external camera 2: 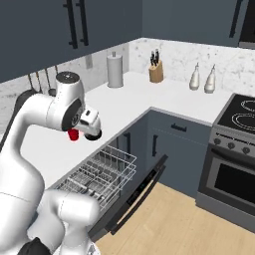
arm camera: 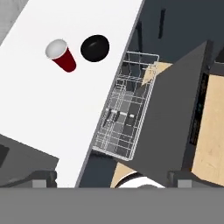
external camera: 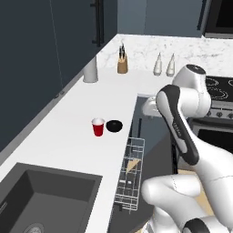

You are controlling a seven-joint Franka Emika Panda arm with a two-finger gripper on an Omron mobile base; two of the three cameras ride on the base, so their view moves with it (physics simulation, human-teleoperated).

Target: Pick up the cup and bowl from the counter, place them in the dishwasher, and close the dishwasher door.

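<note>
The red cup (external camera: pixel 98 127) stands upright on the white counter (external camera: pixel 68 136), with the black bowl (external camera: pixel 114 126) just to its right, near the counter's edge. In the hand view the cup (arm camera: pixel 61 54) and the bowl (arm camera: pixel 95 47) lie at the upper left. The dishwasher door (arm camera: pixel 170 118) hangs open and the wire rack (arm camera: pixel 127 109) is pulled out with nothing in it. My gripper (arm camera: pixel 113 178) hovers high above the rack and the counter edge, open and holding nothing. In the right base view the hand (external camera 2: pixel 91 130) covers only the top of the cup (external camera 2: pixel 73 135).
A dark sink (external camera: pixel 45 195) is set into the counter at the near left. At the back stand a grey canister (external camera: pixel 90 69), a knife block (external camera: pixel 122 63) and two bottles (external camera: pixel 164 65). The stove and oven (external camera 2: pixel 229 169) are to the right of the open door (external camera 2: pixel 134 194).
</note>
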